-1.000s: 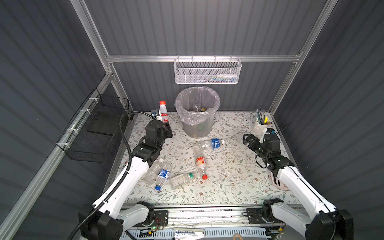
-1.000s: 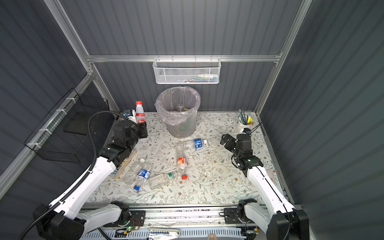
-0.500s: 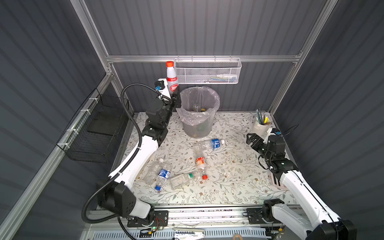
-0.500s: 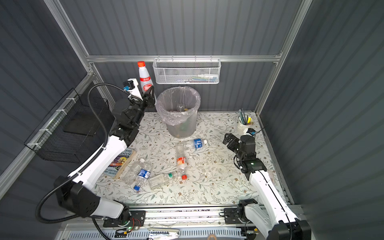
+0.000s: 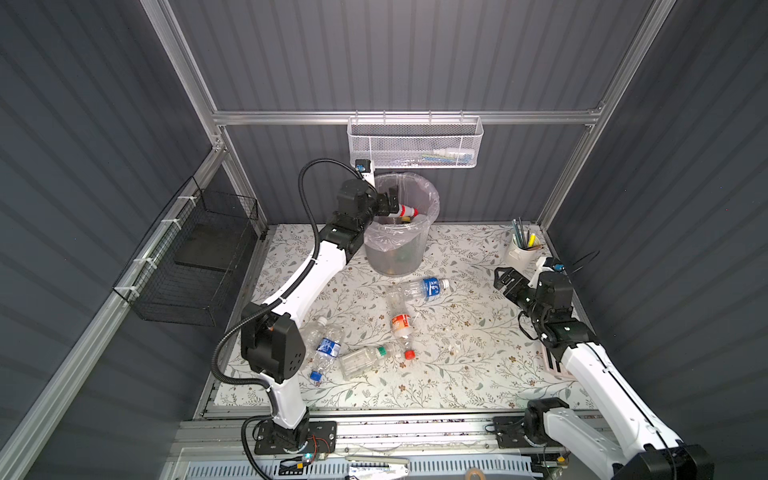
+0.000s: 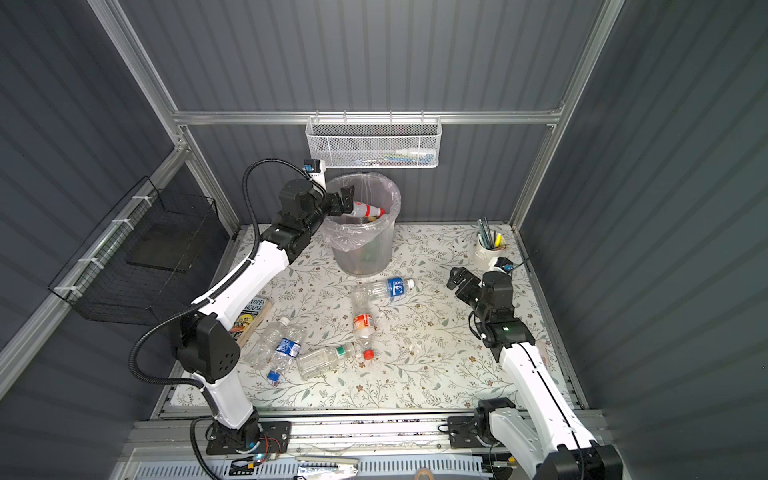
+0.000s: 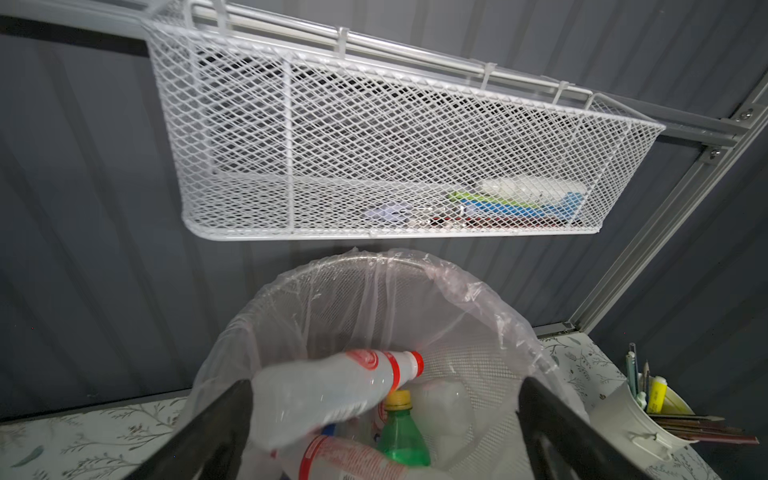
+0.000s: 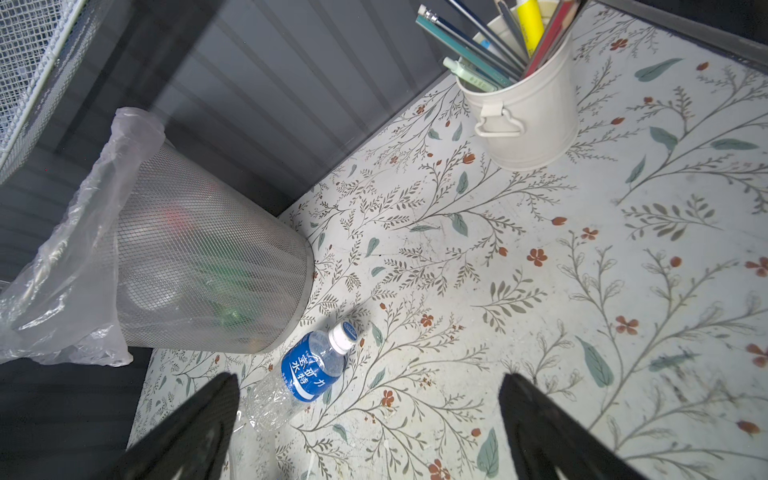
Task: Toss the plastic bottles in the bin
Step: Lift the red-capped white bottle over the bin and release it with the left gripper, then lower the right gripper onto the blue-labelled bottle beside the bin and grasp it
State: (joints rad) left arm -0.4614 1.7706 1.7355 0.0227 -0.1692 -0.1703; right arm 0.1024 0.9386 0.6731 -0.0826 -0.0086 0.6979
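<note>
Left gripper [image 5: 392, 200] hangs at the left side of the rim of the bin [image 5: 432, 198] with its jaws spread wide. The left wrist view shows a white bottle with a red cap [image 7: 332, 388] lying between them over the bin's mouth, cap pointing in toward the far wall of the liner. Its base is right beside one finger [image 7: 216, 424], though whether they touch I cannot tell (nothing clamps it, at any rate). Below it, inside the bin, lie a green bottle with a yellow cap [image 7: 402, 438] and a clear bottle with a red label [image 7: 353, 459]. Right gripper [image 5: 505, 279] hovers over the right of the floral table [image 5: 465, 345], near the white cup of pens [image 5: 520, 253], its jaws likewise wide apart with nothing between them. On the table, a blue-labelled bottle with a white cap [image 5: 424, 287] lies on its side just in front of the bin, and an orange-labelled bottle [image 5: 400, 323] lies nearer the middle. Further forward lie a clear bottle with a green cap [image 5: 362, 359], a blue-labelled bottle with a blue cap [image 5: 326, 353] and, just beside that one, a crushed clear bottle [image 5: 309, 330].
</note>
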